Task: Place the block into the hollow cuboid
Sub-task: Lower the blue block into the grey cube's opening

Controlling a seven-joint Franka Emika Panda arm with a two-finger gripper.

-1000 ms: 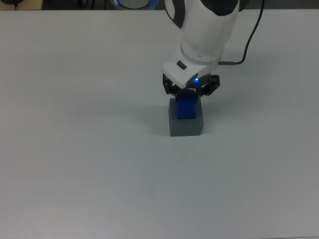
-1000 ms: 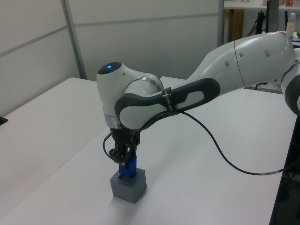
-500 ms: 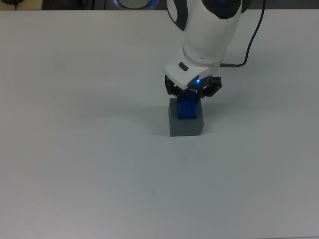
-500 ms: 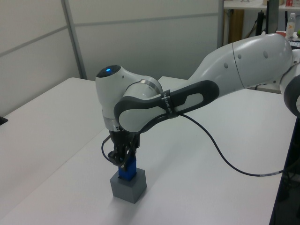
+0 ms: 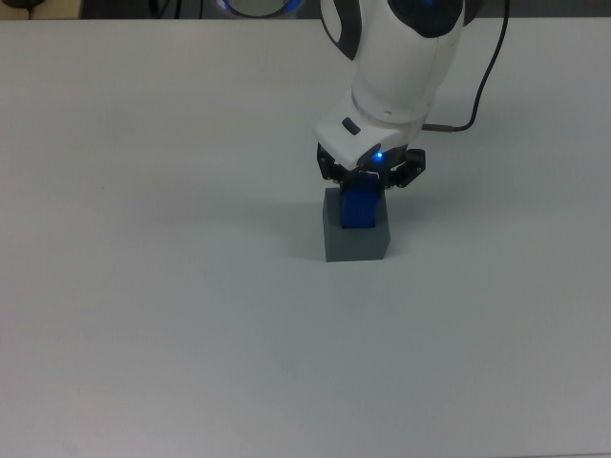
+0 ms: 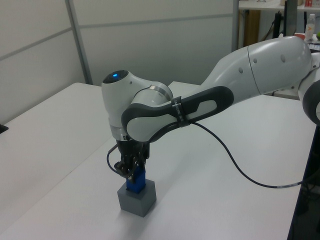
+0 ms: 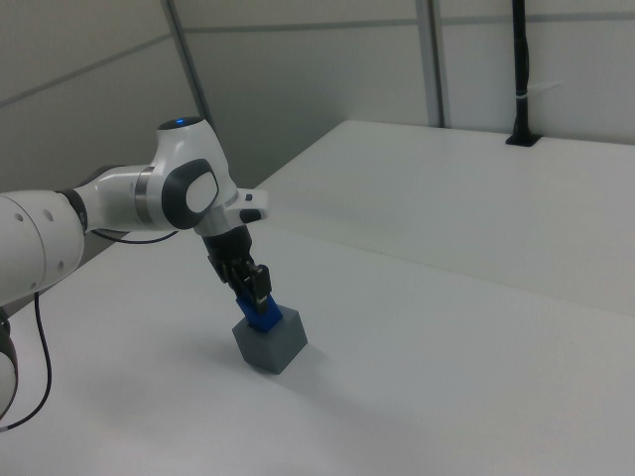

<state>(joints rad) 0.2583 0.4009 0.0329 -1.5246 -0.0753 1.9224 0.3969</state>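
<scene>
Blue block (image 5: 359, 205) sunk lower into cuboid (image 5: 356, 239), gripper (image 5: 367, 181) clamped on it still; insertion nearly done.

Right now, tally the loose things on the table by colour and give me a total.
Blue: 1, the block, held by the gripper and partly down in the recess
Grey: 1, the hollow cuboid
Total: 2

A lab: bare white table (image 5: 143, 286), plain partition walls (image 6: 160, 40).
</scene>
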